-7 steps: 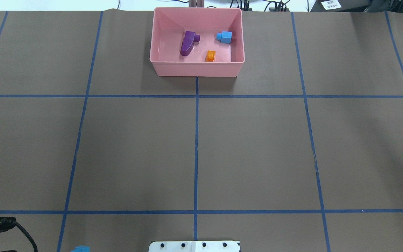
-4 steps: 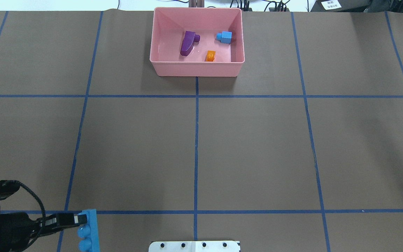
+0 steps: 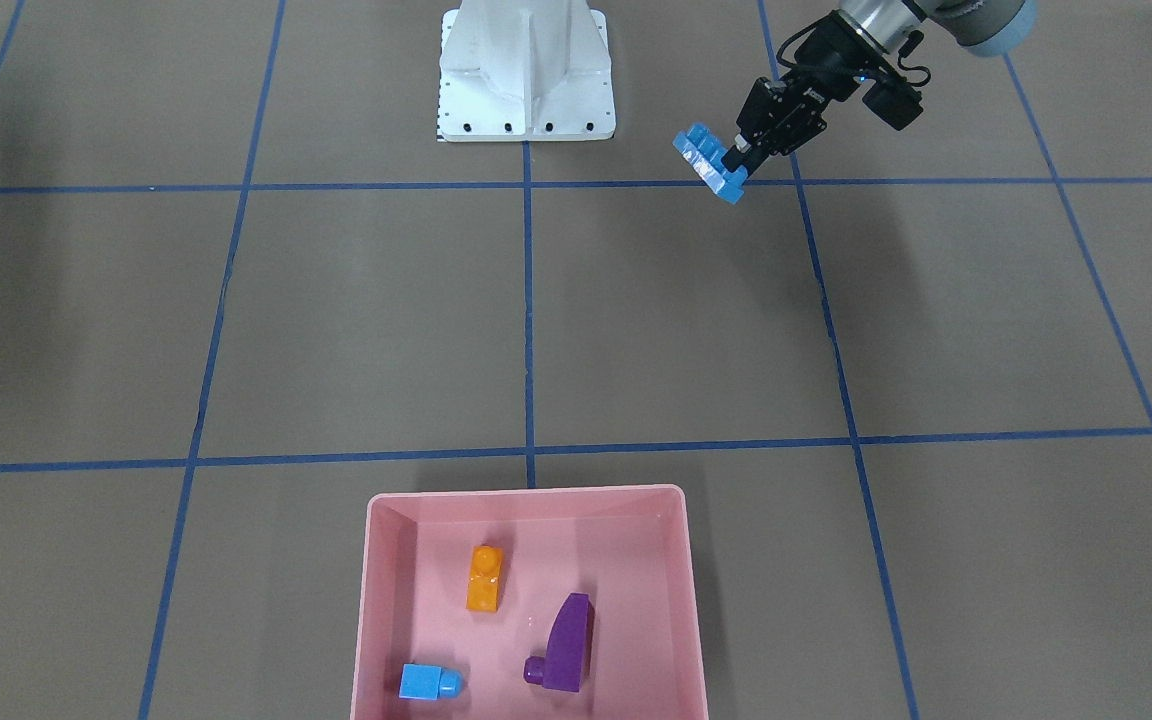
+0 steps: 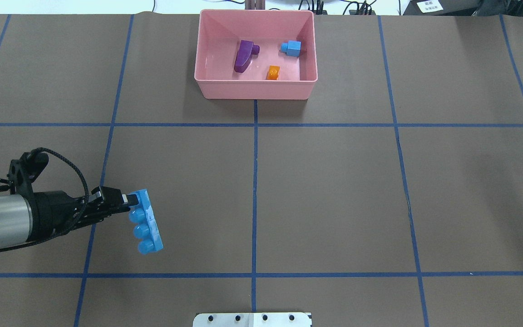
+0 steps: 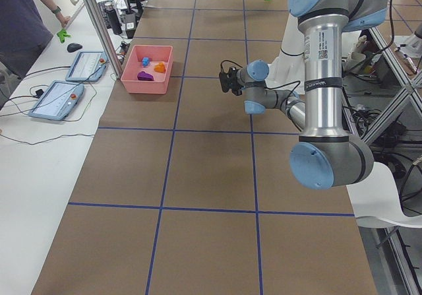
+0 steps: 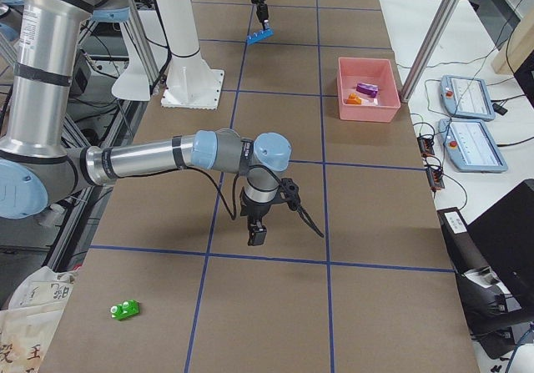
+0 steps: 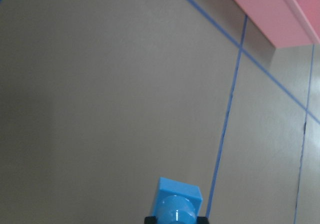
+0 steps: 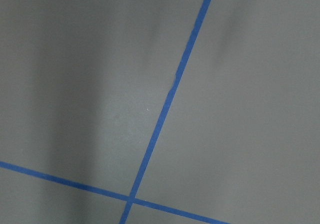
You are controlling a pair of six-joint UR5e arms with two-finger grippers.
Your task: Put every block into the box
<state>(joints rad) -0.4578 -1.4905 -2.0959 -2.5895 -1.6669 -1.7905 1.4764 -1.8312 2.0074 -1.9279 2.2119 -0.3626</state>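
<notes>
My left gripper point(image 4: 130, 204) is shut on one end of the long blue four-stud block point(image 4: 147, 223) and holds it above the table's left side, studs facing the robot. It also shows in the front view point(image 3: 737, 163) with the block point(image 3: 708, 158), and the block's end fills the bottom of the left wrist view point(image 7: 176, 204). The pink box point(image 4: 256, 89) stands at the far middle and holds the purple sloped block point(image 4: 243, 56), the small blue cube point(image 4: 292, 47) and the orange block point(image 4: 273, 72). The green two-stud block point(image 6: 125, 309) lies near the table's right end. My right gripper point(image 6: 256, 236) hovers high over the right side; I cannot tell if it is open.
The white robot base point(image 4: 252, 319) sits at the near middle edge. An operator point(image 5: 20, 18) stands beyond the far edge beside teach pendants point(image 5: 56, 100). Blue tape lines grid the brown table cover.
My left gripper has come in from the near-left corner and moved forward and a little right, carrying the long blue block. The blocks in the box have not moved.
</notes>
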